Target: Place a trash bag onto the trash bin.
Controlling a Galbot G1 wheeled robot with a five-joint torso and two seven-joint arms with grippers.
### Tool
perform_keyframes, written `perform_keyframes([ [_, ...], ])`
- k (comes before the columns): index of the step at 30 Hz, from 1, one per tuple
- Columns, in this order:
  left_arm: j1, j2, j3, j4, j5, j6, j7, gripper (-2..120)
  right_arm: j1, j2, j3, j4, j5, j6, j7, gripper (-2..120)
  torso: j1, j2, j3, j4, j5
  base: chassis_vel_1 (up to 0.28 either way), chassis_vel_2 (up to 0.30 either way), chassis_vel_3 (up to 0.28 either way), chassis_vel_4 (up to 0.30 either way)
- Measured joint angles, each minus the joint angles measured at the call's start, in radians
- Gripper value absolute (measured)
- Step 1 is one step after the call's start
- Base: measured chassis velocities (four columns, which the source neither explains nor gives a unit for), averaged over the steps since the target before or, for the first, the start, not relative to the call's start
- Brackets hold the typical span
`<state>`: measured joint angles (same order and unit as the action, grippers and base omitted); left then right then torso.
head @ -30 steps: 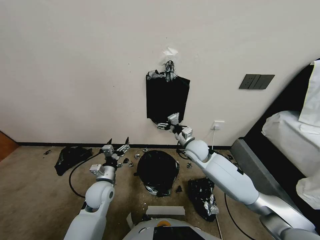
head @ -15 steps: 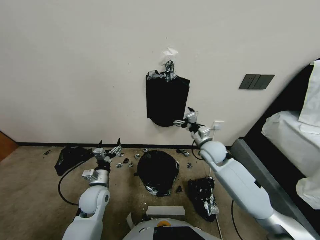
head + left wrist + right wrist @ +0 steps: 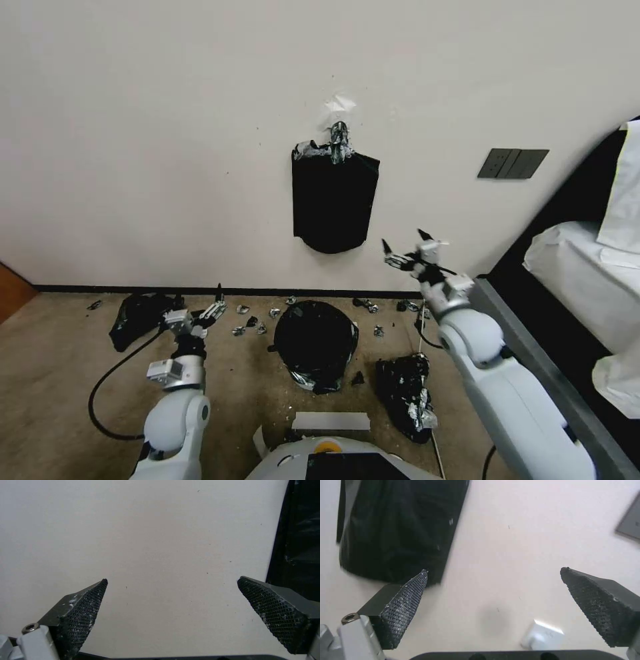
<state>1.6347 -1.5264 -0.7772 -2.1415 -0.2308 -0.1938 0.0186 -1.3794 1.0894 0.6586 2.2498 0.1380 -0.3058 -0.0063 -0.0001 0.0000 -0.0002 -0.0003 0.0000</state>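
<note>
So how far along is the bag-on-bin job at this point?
Apparently done: a black trash bag drapes over a round shape on the floor, likely the bin, whose walls are hidden. In hand: nothing. The left tool, well above the floor beside it, and the right tool, raised near the bundle of bags on the wall, are open and empty. Left: perhaps only checking the rim.

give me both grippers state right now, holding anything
Left gripper: open, empty, well above the floor left of the trash bin.
Right gripper: open, empty, raised near the wall, right of the hanging bundle of bags.
</note>
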Motion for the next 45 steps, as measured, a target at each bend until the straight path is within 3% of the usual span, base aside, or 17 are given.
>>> perform_keyframes([
  [10, 0.077, -0.050, -0.024, -0.022, 0.027, -0.068, 0.027, 100, -0.130, 0.089, 0.043, 0.020, -0.096, 0.032, 0.003, 100, 0.000, 0.000, 0.000, 0.0004, -0.0001, 0.000, 0.000, 0.000, 0.000],
  [15, 0.108, -0.065, -0.030, 0.010, 0.055, -0.124, 0.044, 100, -0.168, 0.158, 0.032, 0.010, -0.127, 0.034, 0.017, 100, 0.000, 0.000, 0.000, 0.0003, -0.0002, 0.000, 0.000, 0.000, 0.000],
  [28, 0.103, -0.063, -0.002, 0.116, 0.056, -0.164, 0.067, 100, -0.217, 0.235, 0.001, -0.072, -0.161, 0.112, -0.027, 100, 0.000, 0.000, 0.000, 0.0002, -0.0001, 0.000, 0.000, 0.000, 0.000],
  [45, 0.063, -0.012, 0.061, 0.166, -0.007, -0.211, 0.114, 100, -0.278, 0.308, -0.055, -0.093, -0.179, 0.172, 0.009, 100, 0.000, 0.000, 0.000, 0.0002, 0.0000, 0.000, 0.000, 0.000, 0.000],
])
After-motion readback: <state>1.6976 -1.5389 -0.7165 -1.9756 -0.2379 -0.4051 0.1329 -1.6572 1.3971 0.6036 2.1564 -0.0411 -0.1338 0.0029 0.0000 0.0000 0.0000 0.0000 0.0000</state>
